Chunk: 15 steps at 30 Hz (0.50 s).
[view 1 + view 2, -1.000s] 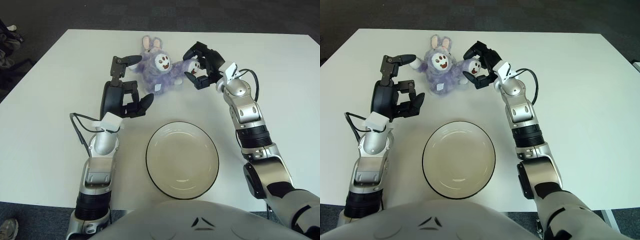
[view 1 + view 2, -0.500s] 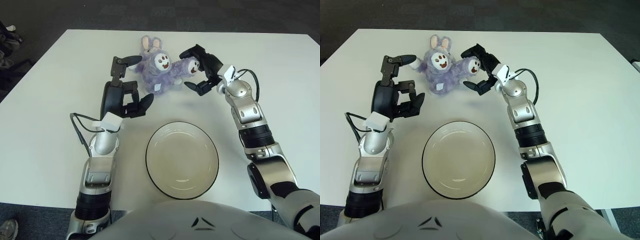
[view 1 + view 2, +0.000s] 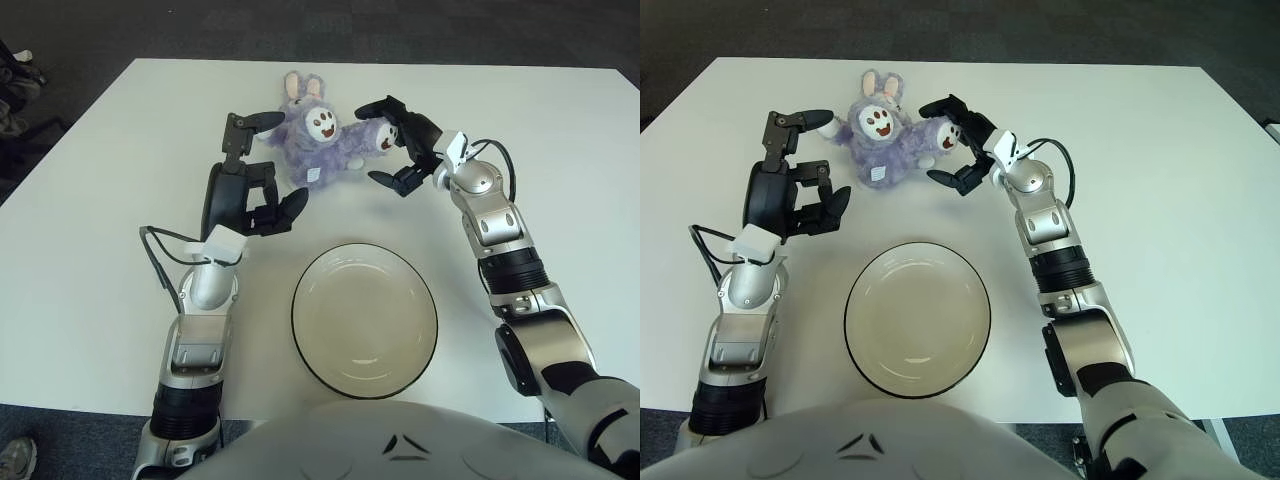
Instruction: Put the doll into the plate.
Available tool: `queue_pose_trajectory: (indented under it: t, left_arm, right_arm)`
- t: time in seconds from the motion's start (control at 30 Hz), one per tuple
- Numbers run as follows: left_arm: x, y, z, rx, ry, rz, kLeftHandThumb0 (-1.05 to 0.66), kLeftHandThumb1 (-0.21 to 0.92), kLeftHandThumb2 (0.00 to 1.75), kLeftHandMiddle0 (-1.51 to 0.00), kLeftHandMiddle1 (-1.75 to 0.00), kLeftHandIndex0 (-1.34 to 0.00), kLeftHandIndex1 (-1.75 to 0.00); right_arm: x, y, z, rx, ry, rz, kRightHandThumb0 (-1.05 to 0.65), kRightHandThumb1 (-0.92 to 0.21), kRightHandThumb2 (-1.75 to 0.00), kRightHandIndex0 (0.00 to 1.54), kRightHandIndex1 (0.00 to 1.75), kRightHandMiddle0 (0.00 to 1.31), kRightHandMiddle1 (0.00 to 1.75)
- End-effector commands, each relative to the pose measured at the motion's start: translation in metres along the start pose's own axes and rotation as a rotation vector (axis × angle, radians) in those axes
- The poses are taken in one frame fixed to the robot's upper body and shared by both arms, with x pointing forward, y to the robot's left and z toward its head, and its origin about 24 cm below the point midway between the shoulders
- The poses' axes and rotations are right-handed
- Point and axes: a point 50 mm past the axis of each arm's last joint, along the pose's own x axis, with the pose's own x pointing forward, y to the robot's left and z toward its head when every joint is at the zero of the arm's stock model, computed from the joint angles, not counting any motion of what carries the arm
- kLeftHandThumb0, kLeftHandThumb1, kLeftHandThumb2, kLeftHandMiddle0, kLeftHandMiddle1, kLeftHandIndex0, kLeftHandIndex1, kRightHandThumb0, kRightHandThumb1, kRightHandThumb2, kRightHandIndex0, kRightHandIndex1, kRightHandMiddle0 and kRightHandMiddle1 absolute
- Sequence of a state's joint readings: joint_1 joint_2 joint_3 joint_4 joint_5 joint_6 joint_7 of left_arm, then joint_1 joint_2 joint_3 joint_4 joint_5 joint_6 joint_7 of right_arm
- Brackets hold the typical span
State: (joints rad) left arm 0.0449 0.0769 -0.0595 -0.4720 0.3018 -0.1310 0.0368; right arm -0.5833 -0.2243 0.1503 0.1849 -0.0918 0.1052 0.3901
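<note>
The purple bunny doll [image 3: 325, 140] is lying near the white table's [image 3: 90, 260] far edge, between both hands. The right hand's [image 3: 405, 145] fingers are spreading apart around its paw; the left hand [image 3: 250, 190] is hovering just beside it.

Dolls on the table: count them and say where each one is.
1: the purple bunny doll at the table's far side beside the left hand, with one paw between the right hand's open fingers.

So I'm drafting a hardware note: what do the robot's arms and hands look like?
Both arms are silver-grey metal segments with black joint bands. The left hand and right hand are black and three-fingered, each with a white wrist block. Thin black cables loop beside each forearm.
</note>
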Motion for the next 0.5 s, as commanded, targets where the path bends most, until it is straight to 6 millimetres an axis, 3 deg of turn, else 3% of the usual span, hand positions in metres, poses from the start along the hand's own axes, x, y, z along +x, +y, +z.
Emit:
queue_pose_trajectory:
  t: [0.0,0.2,0.47]
  left_arm:
    - [0.001,0.000,0.002,0.009,-0.009,0.017,-0.77,0.68,0.73,-1.28,-1.75,0.00,-1.22]
    - [0.001,0.000,0.002,0.006,-0.007,0.018,-0.77,0.68,0.72,-1.27,-1.75,0.00,-1.22]
    - [0.001,-0.001,0.001,0.007,0.007,0.025,-0.79,0.68,0.70,-1.28,-1.75,0.00,-1.21]
  right_arm:
    - [0.003,0.000,0.006,-0.011,-0.018,0.003,-0.44,-0.07,-1.14,0.07,0.82,0.00,0.79]
    - [0.007,0.005,0.004,0.003,0.007,-0.014,-0.41,-0.07,-1.15,0.10,0.85,0.00,0.85]
    - [0.015,0.012,0.001,-0.009,0.011,-0.073,-0.42,-0.12,-1.15,0.12,0.93,0.00,1.07]
